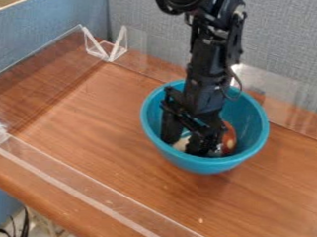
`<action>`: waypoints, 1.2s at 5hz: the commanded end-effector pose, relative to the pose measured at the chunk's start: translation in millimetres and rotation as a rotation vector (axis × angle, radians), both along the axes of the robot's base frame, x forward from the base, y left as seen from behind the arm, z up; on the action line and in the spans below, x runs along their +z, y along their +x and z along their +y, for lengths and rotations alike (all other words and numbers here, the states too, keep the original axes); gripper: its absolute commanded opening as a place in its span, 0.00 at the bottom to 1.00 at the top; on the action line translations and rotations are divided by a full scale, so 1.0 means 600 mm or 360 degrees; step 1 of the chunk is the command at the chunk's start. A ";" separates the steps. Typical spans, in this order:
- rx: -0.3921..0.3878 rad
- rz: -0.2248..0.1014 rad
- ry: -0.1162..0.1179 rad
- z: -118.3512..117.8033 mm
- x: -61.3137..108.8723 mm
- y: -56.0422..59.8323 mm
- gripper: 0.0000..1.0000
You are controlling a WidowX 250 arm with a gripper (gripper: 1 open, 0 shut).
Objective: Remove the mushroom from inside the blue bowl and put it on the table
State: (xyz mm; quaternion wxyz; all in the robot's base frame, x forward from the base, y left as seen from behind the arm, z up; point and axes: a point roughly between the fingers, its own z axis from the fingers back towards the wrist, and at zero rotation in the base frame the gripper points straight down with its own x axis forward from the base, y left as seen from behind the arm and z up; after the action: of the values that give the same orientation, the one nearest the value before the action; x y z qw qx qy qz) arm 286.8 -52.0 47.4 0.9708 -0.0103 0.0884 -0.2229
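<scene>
One mushroom (pixel 216 139) in one blue bowl (pixel 164 142), one pincer (pixel 192 135) straddling it, grip impossible to tell.

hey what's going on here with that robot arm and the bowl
A single robot arm is reaching straight down into the blue bowl on the table. Its gripper is low inside the bowl, with its fingers on either side of the mushroom, whose reddish cap shows just beside them. The mushroom lies in the bowl, not lifted. Whether the jaws have actually clamped it can't be told from this view.
</scene>
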 end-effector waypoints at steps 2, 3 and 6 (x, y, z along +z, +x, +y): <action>-0.0121 -0.0091 -0.0029 -0.001 0.023 0.027 0.00; -0.0142 -0.0109 -0.0039 0.004 0.037 0.039 0.00; -0.0208 -0.0170 -0.0069 0.019 0.049 0.039 0.00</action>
State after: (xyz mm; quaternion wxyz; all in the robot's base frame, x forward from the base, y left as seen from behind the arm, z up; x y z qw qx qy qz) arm 304.9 -40.1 54.5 0.9562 -0.0195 0.0690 -0.2837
